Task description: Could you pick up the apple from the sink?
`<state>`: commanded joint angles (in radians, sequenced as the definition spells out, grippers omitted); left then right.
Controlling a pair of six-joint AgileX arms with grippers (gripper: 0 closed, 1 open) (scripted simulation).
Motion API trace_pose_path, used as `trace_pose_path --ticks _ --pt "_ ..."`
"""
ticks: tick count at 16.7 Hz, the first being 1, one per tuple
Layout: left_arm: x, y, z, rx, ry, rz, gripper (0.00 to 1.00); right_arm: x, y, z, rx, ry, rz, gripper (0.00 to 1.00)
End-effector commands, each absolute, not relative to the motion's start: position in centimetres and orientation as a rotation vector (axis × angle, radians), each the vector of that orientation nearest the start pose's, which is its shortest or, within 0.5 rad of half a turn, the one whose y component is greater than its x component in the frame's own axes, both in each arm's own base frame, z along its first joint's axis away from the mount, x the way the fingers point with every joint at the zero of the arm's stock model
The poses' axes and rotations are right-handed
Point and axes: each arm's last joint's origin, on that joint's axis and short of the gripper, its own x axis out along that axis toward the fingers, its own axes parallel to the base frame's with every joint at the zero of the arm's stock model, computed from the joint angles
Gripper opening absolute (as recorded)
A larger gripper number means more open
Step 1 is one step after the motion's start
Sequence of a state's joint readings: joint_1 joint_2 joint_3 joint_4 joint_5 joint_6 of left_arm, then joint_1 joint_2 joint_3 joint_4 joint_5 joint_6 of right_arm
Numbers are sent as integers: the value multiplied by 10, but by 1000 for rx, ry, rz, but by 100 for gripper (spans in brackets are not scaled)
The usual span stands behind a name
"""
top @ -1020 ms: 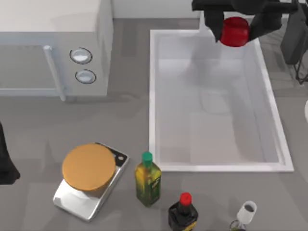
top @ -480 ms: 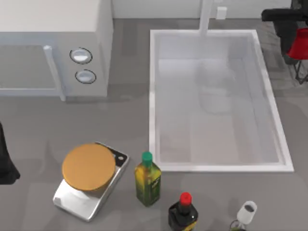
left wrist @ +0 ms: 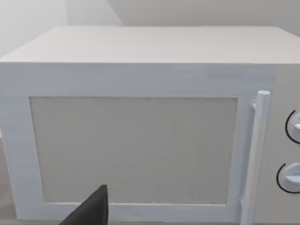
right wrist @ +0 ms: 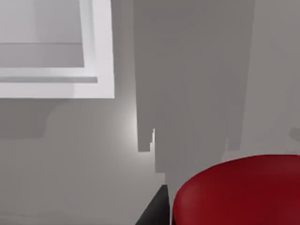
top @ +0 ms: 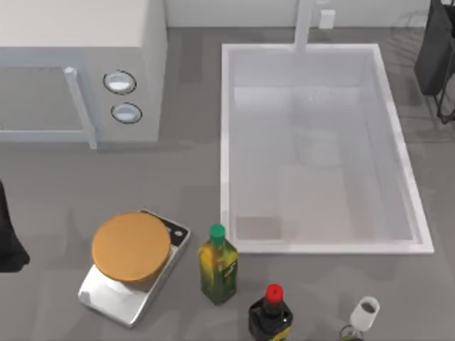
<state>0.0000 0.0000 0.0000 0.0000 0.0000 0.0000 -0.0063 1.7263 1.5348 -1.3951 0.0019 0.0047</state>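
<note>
The apple (right wrist: 236,192) is a glossy red round shape close under the right wrist camera, hanging above the grey counter just outside a corner of the sink (right wrist: 101,70). A dark fingertip (right wrist: 153,212) of my right gripper presses against its side, so the gripper is shut on it. My right arm (top: 435,53) is out of the top view, past its right edge, beyond the sink's right rim (top: 402,142). The white basin holds nothing. My left arm (top: 8,238) stays parked at the left edge, facing the microwave.
A white microwave (top: 78,64) fills the back left. Along the front stand a steel scale with an orange disc (top: 131,245), a green-capped oil bottle (top: 217,264), a red-capped dark bottle (top: 270,312) and a small white cup (top: 364,312). The faucet post (top: 306,25) rises at the sink's far rim.
My right arm carried the apple from above the sink's far end off to the right, past the rim and beyond the top view's right edge. The left arm has not moved.
</note>
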Motion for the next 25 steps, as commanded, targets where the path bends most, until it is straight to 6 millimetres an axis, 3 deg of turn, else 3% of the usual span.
trace_pose_path --ticks 4,11,20,25 --pt "106 -1 160 0 0 0 100 295 -11 270 8 1571 -8 0" --pt "106 -1 160 0 0 0 100 296 -10 265 6 1578 -6 0" --pt "106 -1 160 0 0 0 100 297 -11 170 7 1563 -8 0" --pt "106 -1 160 0 0 0 100 295 -11 160 8 1571 -8 0"
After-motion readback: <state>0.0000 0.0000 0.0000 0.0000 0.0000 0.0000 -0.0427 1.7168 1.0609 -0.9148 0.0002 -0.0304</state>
